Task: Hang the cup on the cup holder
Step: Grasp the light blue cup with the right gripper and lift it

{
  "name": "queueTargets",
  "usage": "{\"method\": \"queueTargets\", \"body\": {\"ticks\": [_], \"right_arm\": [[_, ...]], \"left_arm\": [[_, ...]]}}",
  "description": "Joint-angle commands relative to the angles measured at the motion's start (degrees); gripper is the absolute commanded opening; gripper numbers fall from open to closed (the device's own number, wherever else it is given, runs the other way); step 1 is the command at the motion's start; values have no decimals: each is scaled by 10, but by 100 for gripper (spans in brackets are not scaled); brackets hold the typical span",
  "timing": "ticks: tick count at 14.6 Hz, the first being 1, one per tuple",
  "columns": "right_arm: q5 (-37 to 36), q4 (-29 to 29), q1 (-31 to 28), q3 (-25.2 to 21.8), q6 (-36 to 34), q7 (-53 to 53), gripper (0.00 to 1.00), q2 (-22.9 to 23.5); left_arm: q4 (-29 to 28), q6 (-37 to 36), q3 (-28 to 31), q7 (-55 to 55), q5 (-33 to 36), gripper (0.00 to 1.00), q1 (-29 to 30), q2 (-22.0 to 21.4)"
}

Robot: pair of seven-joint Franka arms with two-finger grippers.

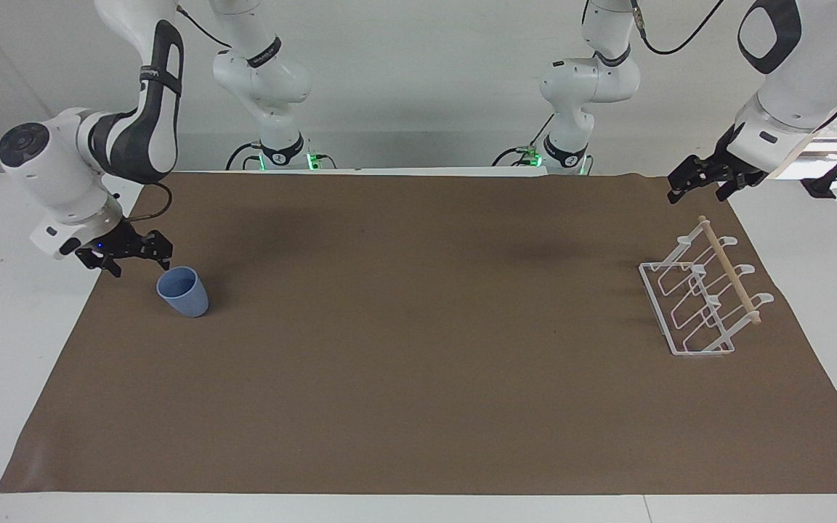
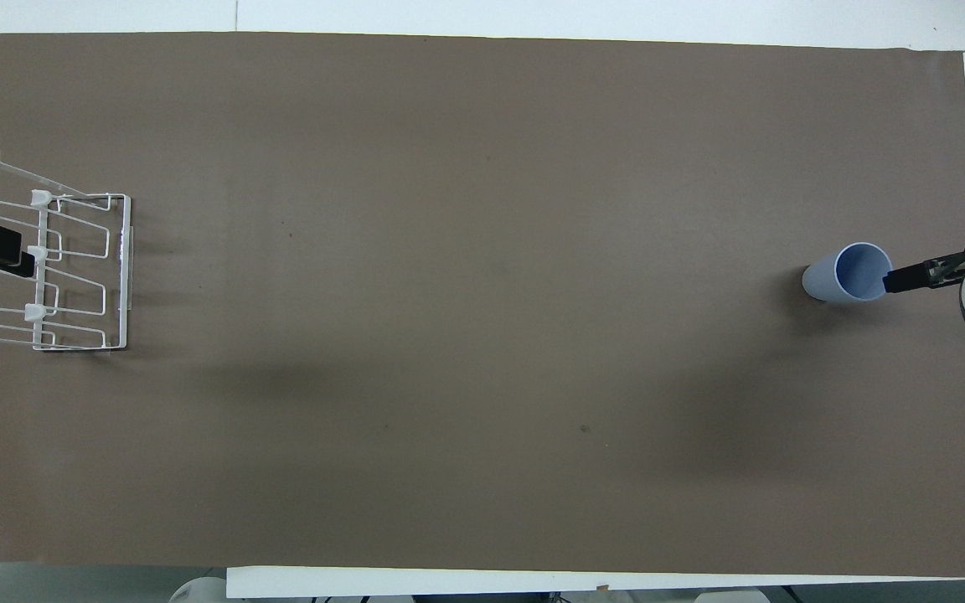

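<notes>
At the right arm's end of the desk (image 1: 19, 349), the right pincer (image 1: 131, 260) hangs low with fingers spread wide, just beside the upright cup (image 1: 183, 291) and not touching it. The left pincer (image 1: 705, 187) waits, fingers apart, above the cup holder (image 1: 702, 298) on the brown mat (image 1: 418, 378).

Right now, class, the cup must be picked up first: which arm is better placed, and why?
The right arm. Its right gripper hangs low beside the cup, fingers open, at that end of the table. The left gripper waits above the cup holder at the left arm's end, a table's length from the cup.
</notes>
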Motion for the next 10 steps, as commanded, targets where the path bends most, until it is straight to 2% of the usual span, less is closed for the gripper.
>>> {"method": "queueTargets", "body": {"ticks": [1,5,8,10], "right_arm": [[30,-4,-1,3,22,-11,95,2],[38,-9,-1,3,43,-15,94,20],[38,-14,3,3,47,-13,86,22],[38,-13,4,3,52,-12,74,43]], "left_arm": [[-18,13,0,9,10,100,0,-14],[-18,13,0,9,10,100,0,-14],[-18,11,0,9,10,100,0,-14],[-19,-6,-2,3,10,100,-8,-16]]}}
